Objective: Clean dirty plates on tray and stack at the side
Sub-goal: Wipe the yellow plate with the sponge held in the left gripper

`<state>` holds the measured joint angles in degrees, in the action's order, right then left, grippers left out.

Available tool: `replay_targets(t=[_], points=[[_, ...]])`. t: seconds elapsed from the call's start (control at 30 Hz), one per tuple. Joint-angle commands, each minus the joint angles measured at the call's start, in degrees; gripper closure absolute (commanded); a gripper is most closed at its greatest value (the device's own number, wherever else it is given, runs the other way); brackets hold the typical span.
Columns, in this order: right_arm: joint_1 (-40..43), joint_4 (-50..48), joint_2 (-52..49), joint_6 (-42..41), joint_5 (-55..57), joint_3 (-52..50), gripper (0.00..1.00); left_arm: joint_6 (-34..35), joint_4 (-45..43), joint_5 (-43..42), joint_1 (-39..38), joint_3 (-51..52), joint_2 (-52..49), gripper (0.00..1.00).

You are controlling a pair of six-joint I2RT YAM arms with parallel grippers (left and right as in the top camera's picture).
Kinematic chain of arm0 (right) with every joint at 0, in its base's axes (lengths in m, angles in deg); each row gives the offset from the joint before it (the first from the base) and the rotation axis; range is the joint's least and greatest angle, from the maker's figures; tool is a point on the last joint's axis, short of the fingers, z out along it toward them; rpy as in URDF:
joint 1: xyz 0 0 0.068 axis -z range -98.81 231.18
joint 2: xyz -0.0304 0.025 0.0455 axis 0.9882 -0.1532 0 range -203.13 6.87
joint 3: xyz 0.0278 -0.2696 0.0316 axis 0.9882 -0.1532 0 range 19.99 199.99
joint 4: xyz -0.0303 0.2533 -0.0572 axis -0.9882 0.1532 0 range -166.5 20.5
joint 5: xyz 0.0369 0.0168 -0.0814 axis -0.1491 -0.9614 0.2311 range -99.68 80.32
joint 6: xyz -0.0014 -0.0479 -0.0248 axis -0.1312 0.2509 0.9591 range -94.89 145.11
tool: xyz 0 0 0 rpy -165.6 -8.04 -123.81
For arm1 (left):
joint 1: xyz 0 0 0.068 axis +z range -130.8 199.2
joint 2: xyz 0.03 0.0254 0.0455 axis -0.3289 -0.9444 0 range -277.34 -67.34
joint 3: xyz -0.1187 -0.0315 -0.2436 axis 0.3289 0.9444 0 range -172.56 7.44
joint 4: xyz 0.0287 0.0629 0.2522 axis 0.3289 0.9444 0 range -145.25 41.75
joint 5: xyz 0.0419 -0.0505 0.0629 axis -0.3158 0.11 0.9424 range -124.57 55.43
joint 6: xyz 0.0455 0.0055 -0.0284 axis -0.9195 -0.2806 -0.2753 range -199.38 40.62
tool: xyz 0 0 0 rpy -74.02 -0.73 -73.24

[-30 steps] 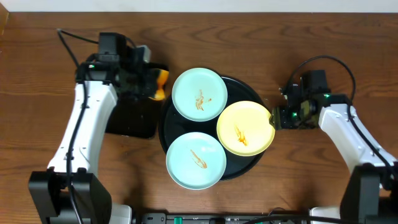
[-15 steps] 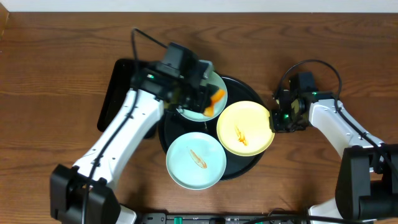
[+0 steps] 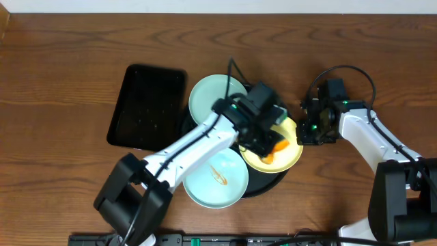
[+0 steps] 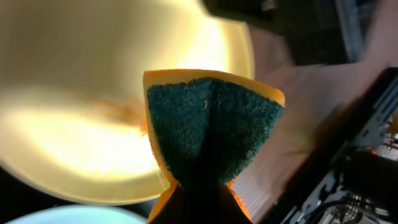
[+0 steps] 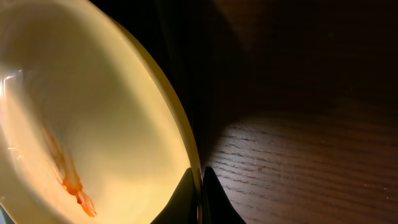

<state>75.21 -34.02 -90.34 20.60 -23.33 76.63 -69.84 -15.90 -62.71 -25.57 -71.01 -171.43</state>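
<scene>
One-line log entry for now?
left tool: sponge over yellow plate | right tool: gripping yellow plate rim | lower blue plate: smeared

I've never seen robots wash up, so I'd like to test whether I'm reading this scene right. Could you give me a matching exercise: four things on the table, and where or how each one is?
Things
1. sponge
2. yellow plate
3. rectangular black tray
4. mint plate nearest the robot's base

States
A. lies on the wood, left of the plates
B. rim pinched by the right gripper
C. pale blue-green, with an orange-brown streak
D. clamped in the left gripper

Pairs: 1-D, 2-B, 3-A, 4-C
</scene>
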Motion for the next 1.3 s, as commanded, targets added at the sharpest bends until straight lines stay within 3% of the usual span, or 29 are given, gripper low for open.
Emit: replay_targets(t=[0.0, 0.3, 0.7, 1.03, 1.27], points=[[-0.44, 0.04, -0.31, -0.81, 1.57, 0.94, 0.99, 3.69, -2.29, 0.33, -0.76, -0.42, -0.17, 0.93], [-0.44, 0.22, -0.31, -0.81, 1.57, 0.94, 0.99, 12.20, -9.01, 0.26, -1.29, -0.20, -5.09, 0.93], [-0.44, 0.35, -0.31, -0.81, 1.57, 0.94, 0.99, 19.78, -9.99, 0.07, -1.36, 0.02, -9.35, 0.92], [-0.44, 0.37, -0.31, -0.81, 1.57, 0.94, 0.99, 19.80, -11.23, 0.98, -1.70, 0.63, -13.75, 0.92], [-0.44, 0.44, -0.31, -0.81, 1.57, 0.94, 0.99, 15.21, -8.70, 13.16, -1.20, 0.59, -14.84, 0.92]])
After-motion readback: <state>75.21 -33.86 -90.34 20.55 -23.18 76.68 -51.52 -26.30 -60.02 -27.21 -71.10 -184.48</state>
